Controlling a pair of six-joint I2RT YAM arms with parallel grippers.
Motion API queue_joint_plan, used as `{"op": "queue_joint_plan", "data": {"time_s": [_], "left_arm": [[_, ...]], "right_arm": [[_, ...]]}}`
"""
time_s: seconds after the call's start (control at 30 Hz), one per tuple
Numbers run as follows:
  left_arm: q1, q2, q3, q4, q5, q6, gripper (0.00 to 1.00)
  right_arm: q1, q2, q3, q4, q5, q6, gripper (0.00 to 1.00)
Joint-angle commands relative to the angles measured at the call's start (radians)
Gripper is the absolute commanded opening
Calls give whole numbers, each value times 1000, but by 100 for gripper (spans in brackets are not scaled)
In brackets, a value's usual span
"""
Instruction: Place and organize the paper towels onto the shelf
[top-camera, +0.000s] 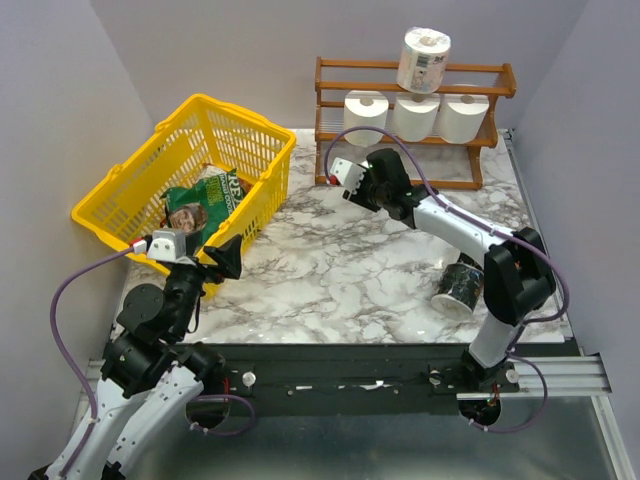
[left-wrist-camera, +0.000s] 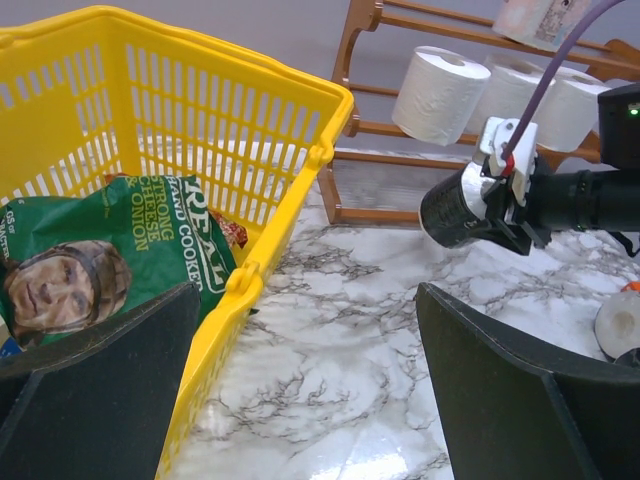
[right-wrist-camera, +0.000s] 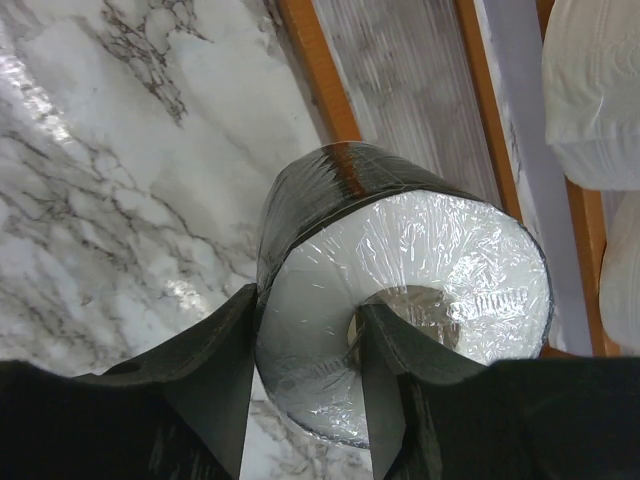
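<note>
My right gripper (right-wrist-camera: 310, 320) is opening on a paper towel roll in a dark wrapper (right-wrist-camera: 400, 250), with one finger inside the core and the other against the roll's outer side. The roll (left-wrist-camera: 455, 210) is just above the table, in front of the left end of the wooden shelf (top-camera: 330, 110). Three white paper towels (top-camera: 416, 115) lie in a row on the shelf's middle tier. A printed-wrapper roll (top-camera: 424, 58) stands on the top rail. My left gripper (left-wrist-camera: 310, 400) is open and empty beside the basket's near corner.
A yellow basket (top-camera: 250, 125) with a green chip bag (top-camera: 200, 205) inside sits at the left of the marble table. Another dark-wrapped roll (top-camera: 458, 287) lies on the table by the right arm's base. A grey wall stands right behind the shelf.
</note>
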Motion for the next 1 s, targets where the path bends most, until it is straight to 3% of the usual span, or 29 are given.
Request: {"op": "queue_joint_plan", "data": {"time_s": [0.0, 0.3, 0.97], "left_arm": [[5, -2, -3, 17, -13, 2, 99], [5, 3, -7, 17, -13, 2, 99], [5, -2, -3, 17, -16, 2, 99]], "right_arm": [[-54, 56, 65, 127, -117, -144, 50], [-81, 139, 119, 175, -134, -269, 51], [-86, 270, 222, 191, -83, -354, 56]]}}
